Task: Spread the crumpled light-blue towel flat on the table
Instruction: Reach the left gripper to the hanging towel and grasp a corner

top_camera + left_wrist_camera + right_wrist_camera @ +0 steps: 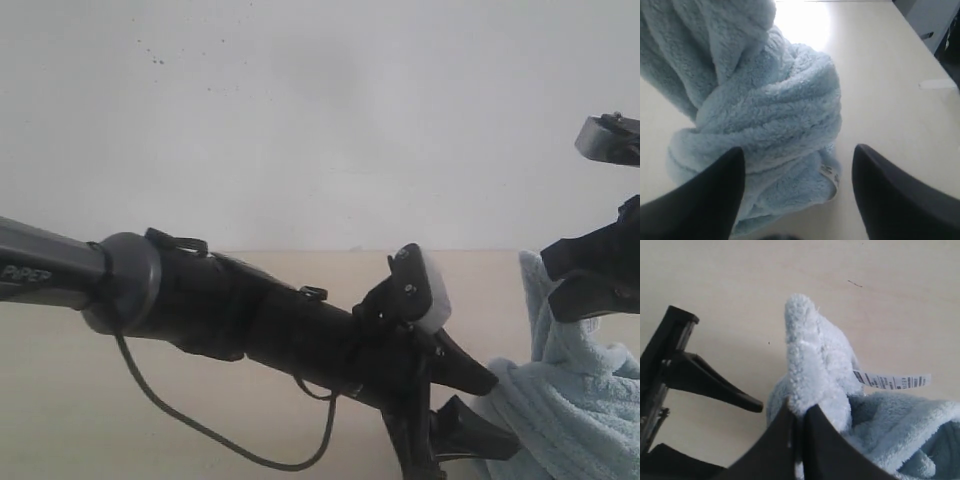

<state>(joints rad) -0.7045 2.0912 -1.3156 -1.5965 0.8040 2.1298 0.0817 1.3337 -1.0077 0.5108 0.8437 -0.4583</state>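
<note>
- Pinching a raised fold of the towel [817,355], the right gripper [799,416] has its jaws pressed together on the cloth; the fold stands up above the fingertips.
- Left gripper [799,150] is partly open and empty, one finger on each side of the towel bundle. Whether the fingers touch the pile cannot be told.
- Towel is a twisted, bunched lump, partly hanging from the right grip, with the lower part resting on the table [885,85].
- White tag [892,381] sticks out sideways from a hem just beside the pinched fold, so a real edge is near that grip.
- Location: the exterior view puts the towel at the right side of the table, in from the far edge by the wall [320,120]. A table corner is in view at the top right of the left wrist picture.
- Handling, as judged: soft, limp, light terry. It will sag and drape from any hold, will not keep its shape, and is not fragile. The fluffy pile should grip well, so slip risk is low.
- A thick fold can fill the jaws and trap extra layers. A thin hem or corner is better.
- Where to hold, as judged: the left gripper should take the hem or a corner of the bundle away from the right grip, then the two can pull apart to open it.
- Risk: grabbing the middle of the lump only drags the knot across the tabletop.
</note>
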